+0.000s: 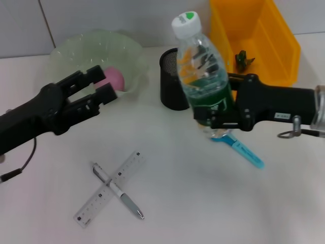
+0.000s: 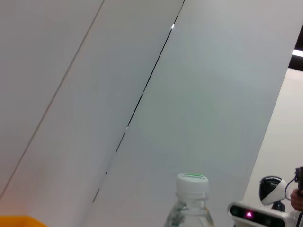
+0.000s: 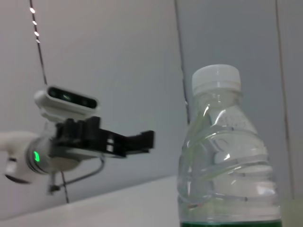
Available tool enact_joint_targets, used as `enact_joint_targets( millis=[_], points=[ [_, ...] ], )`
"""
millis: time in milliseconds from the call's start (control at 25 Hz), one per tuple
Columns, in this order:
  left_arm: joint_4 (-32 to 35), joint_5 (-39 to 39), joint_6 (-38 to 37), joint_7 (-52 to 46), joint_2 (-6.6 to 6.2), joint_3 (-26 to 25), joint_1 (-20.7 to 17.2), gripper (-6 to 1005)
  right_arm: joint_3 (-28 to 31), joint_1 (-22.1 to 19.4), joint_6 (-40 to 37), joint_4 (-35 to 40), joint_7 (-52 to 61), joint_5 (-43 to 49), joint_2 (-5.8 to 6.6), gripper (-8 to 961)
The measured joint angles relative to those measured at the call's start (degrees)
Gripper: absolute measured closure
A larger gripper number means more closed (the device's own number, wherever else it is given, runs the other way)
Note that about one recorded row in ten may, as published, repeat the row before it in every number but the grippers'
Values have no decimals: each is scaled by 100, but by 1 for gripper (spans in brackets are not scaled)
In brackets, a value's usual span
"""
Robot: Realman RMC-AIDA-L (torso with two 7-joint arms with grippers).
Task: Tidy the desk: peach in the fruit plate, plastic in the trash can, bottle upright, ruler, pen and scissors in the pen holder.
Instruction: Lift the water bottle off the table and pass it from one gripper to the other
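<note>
My right gripper [image 1: 212, 118] is shut on the lower part of a clear bottle [image 1: 202, 71] with a white cap and a green label, and holds it upright at mid-table. The same bottle [image 3: 227, 156] fills the right wrist view, and its cap [image 2: 191, 184] shows in the left wrist view. Blue scissors [image 1: 241, 147] lie under that gripper. My left gripper [image 1: 103, 84] hovers open in front of the pale green fruit plate [image 1: 71, 48], where a pink peach [image 1: 115, 79] lies. A clear ruler [image 1: 108, 189] and a pen [image 1: 119, 191] lie crossed near the front.
A black mesh pen holder [image 1: 170, 81] stands just behind and left of the bottle. A yellow bin [image 1: 277, 40] at the back right holds a dark green crumpled piece [image 1: 244, 60]. My left gripper [image 3: 109, 139] shows far off in the right wrist view.
</note>
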State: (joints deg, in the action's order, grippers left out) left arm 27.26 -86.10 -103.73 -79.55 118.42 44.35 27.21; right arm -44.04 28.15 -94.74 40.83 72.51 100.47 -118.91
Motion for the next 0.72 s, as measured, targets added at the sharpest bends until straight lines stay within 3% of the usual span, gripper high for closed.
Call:
enact_joint_targets(
  millis=[440,720],
  points=[
    [-543,155,96,421,22,-4,341,203,-9,609,-128,-1277,-669,-67,-19,169],
    [-631,199,100,528,32,1,412,203,-148,769,-57,-1554,-810,-68,-30,167]
  ],
)
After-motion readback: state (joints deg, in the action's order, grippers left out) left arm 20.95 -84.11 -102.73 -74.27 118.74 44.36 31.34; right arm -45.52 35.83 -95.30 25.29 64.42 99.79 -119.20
